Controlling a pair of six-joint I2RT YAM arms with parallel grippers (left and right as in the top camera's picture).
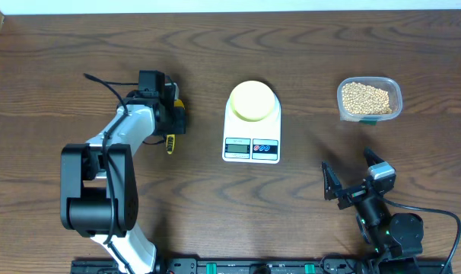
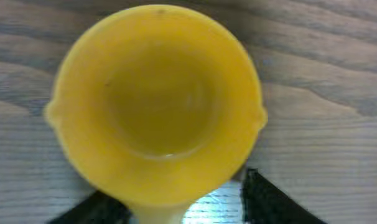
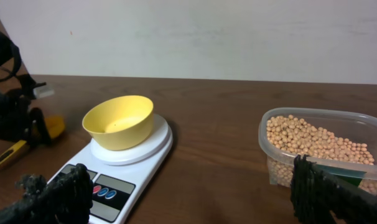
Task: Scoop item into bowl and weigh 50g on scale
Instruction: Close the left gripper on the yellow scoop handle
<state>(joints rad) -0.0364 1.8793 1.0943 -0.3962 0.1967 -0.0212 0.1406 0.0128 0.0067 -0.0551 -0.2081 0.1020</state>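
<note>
Bowl [image 1: 252, 100] empty on scale [image 1: 252, 144]; beans [image 1: 365, 96] in tub [image 1: 396, 97] right of scale. Left gripper [image 2: 179, 199] spread astride scoop [image 2: 157, 106] left of scale. Right gripper [image 1: 351, 173] spread, front-right of scale

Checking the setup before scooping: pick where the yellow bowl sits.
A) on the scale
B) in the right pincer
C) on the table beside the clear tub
A: the bowl rests on the round platform of the scale, as the overhead and right wrist views both show.

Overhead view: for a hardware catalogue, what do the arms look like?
Left arm: white shells, black joints, a looping black cable; left gripper black. Right arm and right gripper black with a silver block on top, trailing a cable.
</note>
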